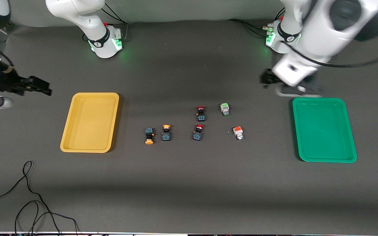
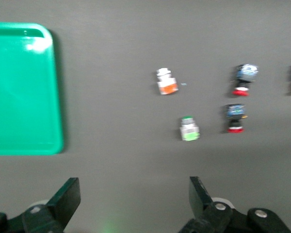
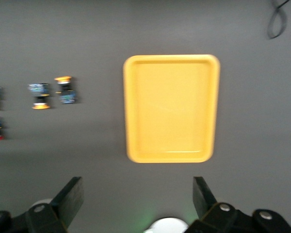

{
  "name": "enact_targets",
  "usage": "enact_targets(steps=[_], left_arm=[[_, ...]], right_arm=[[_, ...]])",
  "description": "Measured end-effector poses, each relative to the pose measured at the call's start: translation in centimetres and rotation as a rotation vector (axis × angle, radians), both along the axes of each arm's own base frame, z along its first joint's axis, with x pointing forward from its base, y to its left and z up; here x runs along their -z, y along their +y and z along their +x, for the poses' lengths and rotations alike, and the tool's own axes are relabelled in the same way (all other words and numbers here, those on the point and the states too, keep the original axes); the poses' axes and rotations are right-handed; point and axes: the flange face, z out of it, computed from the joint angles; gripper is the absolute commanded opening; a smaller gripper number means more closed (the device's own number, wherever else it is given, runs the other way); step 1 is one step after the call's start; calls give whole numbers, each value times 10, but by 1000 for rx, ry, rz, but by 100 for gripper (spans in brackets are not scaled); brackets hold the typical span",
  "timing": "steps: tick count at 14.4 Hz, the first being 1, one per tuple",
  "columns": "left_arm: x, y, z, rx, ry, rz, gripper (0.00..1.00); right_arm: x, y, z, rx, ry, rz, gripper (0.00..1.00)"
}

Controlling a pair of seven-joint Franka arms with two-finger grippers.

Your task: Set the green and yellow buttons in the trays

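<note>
Hovering wide open and empty, left tool (image 1: 289, 86) hung over the desk (image 1: 189, 183) by the green tray (image 1: 323, 129), green button (image 1: 224, 109) mid-desk, well apart, right tool (image 1: 33, 86) likewise spread, empty, beside the yellow tray (image 1: 90, 122), yellow buttons (image 1: 157, 133) mid-desk.

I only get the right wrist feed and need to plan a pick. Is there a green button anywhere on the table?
Observer: Yes, one green button lies past the red-capped ones, toward the left arm's end.
Operator: Is a green tray there too?
Observer: Yes, the green tray sits at that end, with nothing in it.
Operator: Where is the left gripper?
Observer: The left gripper is open, up over the bare table beside that tray's edge.
</note>
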Motion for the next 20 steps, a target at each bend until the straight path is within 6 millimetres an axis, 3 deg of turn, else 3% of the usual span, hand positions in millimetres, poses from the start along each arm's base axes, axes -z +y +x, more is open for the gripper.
enact_targets(steps=[2, 3, 6, 8, 10, 13, 15, 17, 19, 20], left_arm=[[2, -49, -27, -12, -19, -5, 100], [4, -64, -36, -16, -22, -6, 100], [32, -75, -36, -23, -16, -6, 100], [80, -78, -27, -25, -13, -8, 100], [146, -79, -24, -9, -9, 8, 100], [236, -78, -27, 1, -11, 29, 100], [284, -84, -30, 2, -10, 37, 100], [324, -93, -38, 7, -3, 49, 100], [348, -101, -47, 8, 9, 65, 100], [353, -104, -51, 10, 14, 70, 87]], right_arm=[[8, 37, -1, 1, 20, 16, 100], [15, 56, 0, 17, 29, 8, 100], [49, 104, 12, 25, 36, -10, 99], [83, 123, 23, 29, 35, -2, 99], [127, 136, 32, 35, 20, 18, 99], [198, 157, 30, 41, 30, 43, 99], [241, 178, 27, 19, 40, 29, 99], [280, 203, 24, -6, 24, 15, 99], [318, 218, 20, -17, -11, 7, 99], [336, 219, 18, -17, -20, 2, 99]])
